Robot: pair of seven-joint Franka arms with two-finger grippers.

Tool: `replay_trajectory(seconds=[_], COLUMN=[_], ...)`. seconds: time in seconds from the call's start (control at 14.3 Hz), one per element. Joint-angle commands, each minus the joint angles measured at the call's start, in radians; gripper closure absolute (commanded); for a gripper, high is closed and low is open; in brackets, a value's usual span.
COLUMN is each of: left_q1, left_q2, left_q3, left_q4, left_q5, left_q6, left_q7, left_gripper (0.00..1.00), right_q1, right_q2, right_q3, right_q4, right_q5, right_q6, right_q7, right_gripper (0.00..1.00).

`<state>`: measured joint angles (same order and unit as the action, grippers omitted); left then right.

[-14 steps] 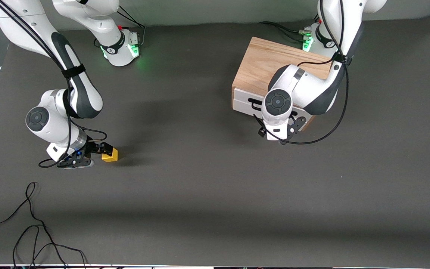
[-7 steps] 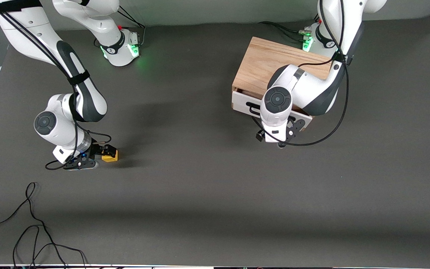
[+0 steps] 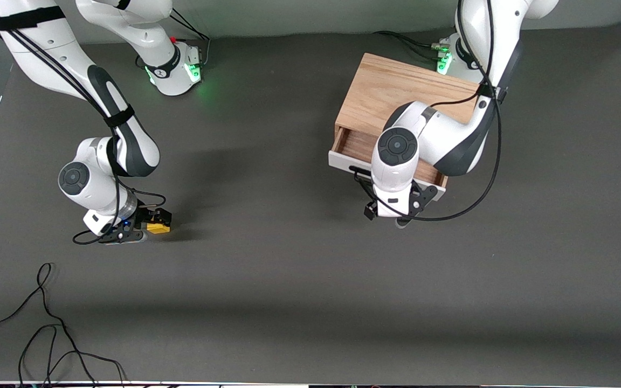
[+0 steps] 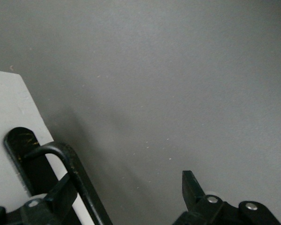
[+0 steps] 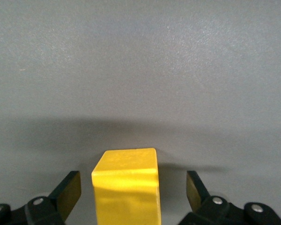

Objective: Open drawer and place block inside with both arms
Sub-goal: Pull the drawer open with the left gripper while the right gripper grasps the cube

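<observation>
The left hand point(image 3: 394, 207) sits low in front of the drawer point(image 3: 361, 146), its fingers spread with one finger point(image 4: 61, 199) hooked inside the black wire handle point(image 4: 70, 164), which looks like a pulling hold rather than a clamp: the white front panel point(image 4: 11, 136) stands out from the oak box point(image 3: 397, 94) and a strip of light wood interior shows, partly hidden under the arm's wrist. The opening seems too narrow yet for an easy drop, and the desk point(image 3: 289, 258) in front of the panel is bare, so there is room to draw it out toward the front camera. The right hand point(image 3: 154, 221) is down at the desk toward the right arm's end, released, with the block point(image 5: 126, 187) resting on the desk between its spread fingers point(image 5: 68, 192) and gaps on both sides, so it is set to close on the cube. The stretch of desk between block and drawer is open for the carry; loose black cables point(image 3: 46, 323) lie nearer the front camera, off that path.
</observation>
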<state>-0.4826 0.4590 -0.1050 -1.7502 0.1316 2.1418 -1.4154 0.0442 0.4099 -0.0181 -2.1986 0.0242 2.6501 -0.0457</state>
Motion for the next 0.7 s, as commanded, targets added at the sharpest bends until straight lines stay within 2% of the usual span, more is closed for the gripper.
replay_trajectory(seconds=[0.0,0.42,0.63], left_q1=[-0.004,-0.004,-0.005], left_q2=[0.046,0.058,0.058], left_q3=[0.004,0.002,0.002], left_q4=[0.069,0.129,0.127], left_q5=[0.02,0.022,0.02], left_q6=[0.006,0.0,-0.017], left_q7=[0.003,0.012,0.01], left_gripper=[0.01,0.01,0.01], right_q1=[0.006,0.006,0.006], right_q2=[0.007,0.02,0.021], right_q3=[0.0,-0.002,-0.002], right_q4=[-0.012,-0.013,-0.013], right_q5=[0.016,0.016,0.016], right_q6=[0.033,0.051,0.053], right_q7=[-0.008,-0.008,-0.008], right_gripper=[0.0,0.0,0.0])
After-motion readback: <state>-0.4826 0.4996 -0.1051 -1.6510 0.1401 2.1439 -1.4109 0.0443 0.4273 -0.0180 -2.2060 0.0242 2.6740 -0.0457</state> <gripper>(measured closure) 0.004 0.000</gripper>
